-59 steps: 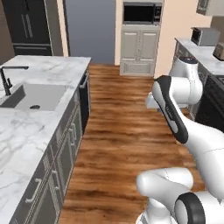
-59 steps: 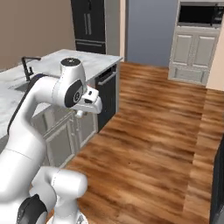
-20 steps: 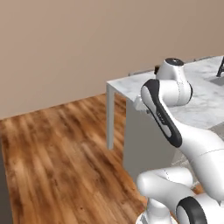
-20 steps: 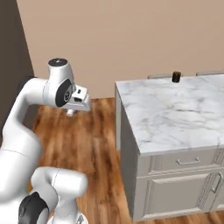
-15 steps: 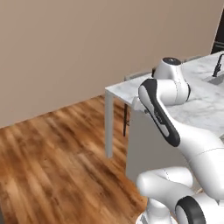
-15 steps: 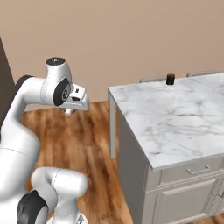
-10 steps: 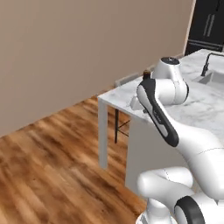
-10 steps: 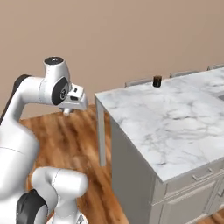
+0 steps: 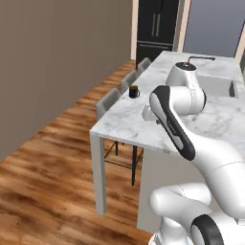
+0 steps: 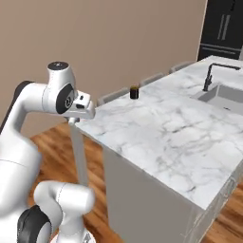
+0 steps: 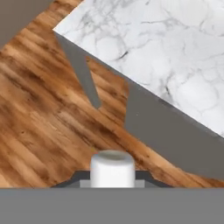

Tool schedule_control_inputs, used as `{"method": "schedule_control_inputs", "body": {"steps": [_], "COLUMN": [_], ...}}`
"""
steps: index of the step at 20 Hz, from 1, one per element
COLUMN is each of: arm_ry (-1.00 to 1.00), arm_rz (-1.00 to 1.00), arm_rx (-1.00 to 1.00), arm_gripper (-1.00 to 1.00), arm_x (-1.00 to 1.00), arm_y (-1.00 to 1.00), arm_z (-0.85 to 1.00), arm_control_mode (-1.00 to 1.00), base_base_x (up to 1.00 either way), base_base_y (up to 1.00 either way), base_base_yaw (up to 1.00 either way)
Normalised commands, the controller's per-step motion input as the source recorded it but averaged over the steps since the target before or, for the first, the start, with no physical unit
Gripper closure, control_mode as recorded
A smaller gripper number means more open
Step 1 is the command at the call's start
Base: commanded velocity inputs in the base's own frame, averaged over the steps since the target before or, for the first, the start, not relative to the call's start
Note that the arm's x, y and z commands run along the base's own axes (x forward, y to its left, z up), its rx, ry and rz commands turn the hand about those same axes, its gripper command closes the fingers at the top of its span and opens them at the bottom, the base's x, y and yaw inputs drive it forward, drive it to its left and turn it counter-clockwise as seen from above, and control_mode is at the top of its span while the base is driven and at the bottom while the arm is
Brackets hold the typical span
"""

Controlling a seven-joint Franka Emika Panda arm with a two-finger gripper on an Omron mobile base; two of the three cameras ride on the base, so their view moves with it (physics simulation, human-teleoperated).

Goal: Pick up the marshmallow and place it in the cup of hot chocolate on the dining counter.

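The marshmallow [image 11: 112, 168] is a small white soft-edged block held between my dark fingertips, low in the hand view. My gripper [image 11: 112, 177] is shut on it and hangs over the wooden floor just off the corner of the dining counter [image 11: 166, 39]. In the right base view the gripper [image 10: 72, 120] sits at the near left corner of the white marble dining counter [image 10: 161, 128]. The cup of hot chocolate [image 10: 134, 92], a small dark mug, stands at the counter's far edge, well beyond the gripper. It also stands upright in the left base view, cup [image 9: 134, 91] on counter [image 9: 119, 122].
A sink with a black faucet [image 10: 209, 76] lies farther along the counter. Grey stools [image 9: 107, 100] line the counter's far side by the cup. A tan wall [image 9: 52, 57] runs on the left and a black fridge [image 9: 155, 28] stands at the back. Wooden floor [image 11: 39, 109] lies below the hand.
The whole picture has shifted as the base drove and turned: the counter corner and cup now lie closer, with sink and fridge in sight. The arm keeps its pose, still gripping the marshmallow.
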Motion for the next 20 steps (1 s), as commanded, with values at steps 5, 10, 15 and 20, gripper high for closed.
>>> {"method": "schedule_control_inputs", "body": {"steps": [5, 10, 15, 20], "arm_ry": [0.0, 0.0, 0.0, 0.0], "arm_rz": [0.0, 0.0, 0.0, 0.0], "arm_rx": [0.0, 0.0, 0.0, 0.0], "arm_gripper": [1.0, 1.0, 1.0, 1.0], "arm_x": [0.0, 0.0, 0.0, 0.0], "arm_y": [0.0, 0.0, 0.0, 0.0], "arm_z": [0.0, 0.0, 0.0, 0.0], "arm_control_mode": [1.0, 1.0, 1.0, 1.0], "base_base_x": [0.45, 0.31, 0.21, 0.19], "base_base_y": [0.93, 1.0, 1.0, 0.92], "base_base_yaw": [-0.53, -0.45, -0.44, -0.52]}}
